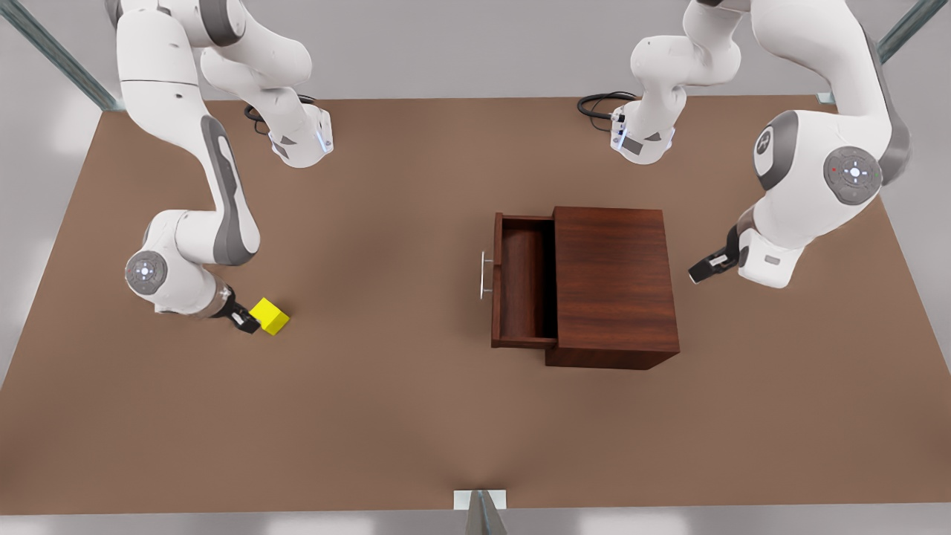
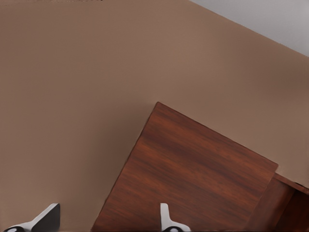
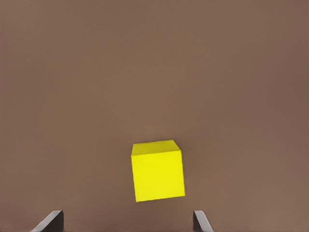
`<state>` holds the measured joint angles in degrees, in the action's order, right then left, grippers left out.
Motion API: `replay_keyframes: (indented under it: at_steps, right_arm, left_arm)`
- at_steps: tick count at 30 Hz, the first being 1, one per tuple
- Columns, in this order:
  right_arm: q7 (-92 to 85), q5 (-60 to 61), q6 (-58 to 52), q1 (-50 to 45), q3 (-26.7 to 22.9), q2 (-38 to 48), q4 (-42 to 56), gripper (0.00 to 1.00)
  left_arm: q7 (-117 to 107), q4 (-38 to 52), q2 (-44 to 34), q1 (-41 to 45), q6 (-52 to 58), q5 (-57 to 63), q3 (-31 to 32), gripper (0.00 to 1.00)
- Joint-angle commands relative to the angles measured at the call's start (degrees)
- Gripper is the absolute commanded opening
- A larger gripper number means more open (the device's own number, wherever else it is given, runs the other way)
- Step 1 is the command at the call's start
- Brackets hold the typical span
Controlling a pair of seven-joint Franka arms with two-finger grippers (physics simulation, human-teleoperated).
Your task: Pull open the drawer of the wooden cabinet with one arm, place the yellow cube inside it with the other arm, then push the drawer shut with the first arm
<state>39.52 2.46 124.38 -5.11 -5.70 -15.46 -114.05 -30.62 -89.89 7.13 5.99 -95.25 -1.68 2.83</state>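
Front view: 1 yellow cube (image 1: 270,316), 1 drawer (image 1: 523,281) open, 2 arms.

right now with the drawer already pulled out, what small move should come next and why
Probably ease the right gripper forward until its open fingers straddle the yellow cube, then close. The cube sits on the table just ahead of the fingers, not yet between them. The drawer of the wooden cabinet stands open, and the left gripper waits, open, by the cabinet.

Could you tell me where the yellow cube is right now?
The yellow cube sits on the table at the front view's left, just ahead of the right pincer.
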Motion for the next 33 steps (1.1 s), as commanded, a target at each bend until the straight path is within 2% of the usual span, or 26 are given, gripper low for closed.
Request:
replay_keyframes:
  at_steps: [1, 6, 13, 33]
  right_arm:
    - [-19.9, -1.9, 14.6, 0.1, -0.1, 1.2, -3.4, 1.0]
    - [-19.7, -5.3, 19.4, 0.1, 0.0, 0.8, -7.3, 1.0]
    - [-20.2, -7.6, 21.7, 1.8, 0.0, -2.1, -7.9, 1.0]
    - [-19.0, -4.7, 24.5, 3.0, 1.7, -5.8, -10.0, 1.0]
  left_arm:
    - [28.0, 0.6, -0.1, -0.4, -0.3, -1.0, -0.3, 1.0]
    - [27.8, 0.5, -1.2, -1.3, 0.5, -1.1, -1.3, 1.0]
    - [26.8, 0.2, -1.0, -1.4, 0.6, -1.1, -1.3, 1.0]
    - [26.3, -0.4, -1.4, -1.4, 3.5, -1.1, -1.3, 1.0]
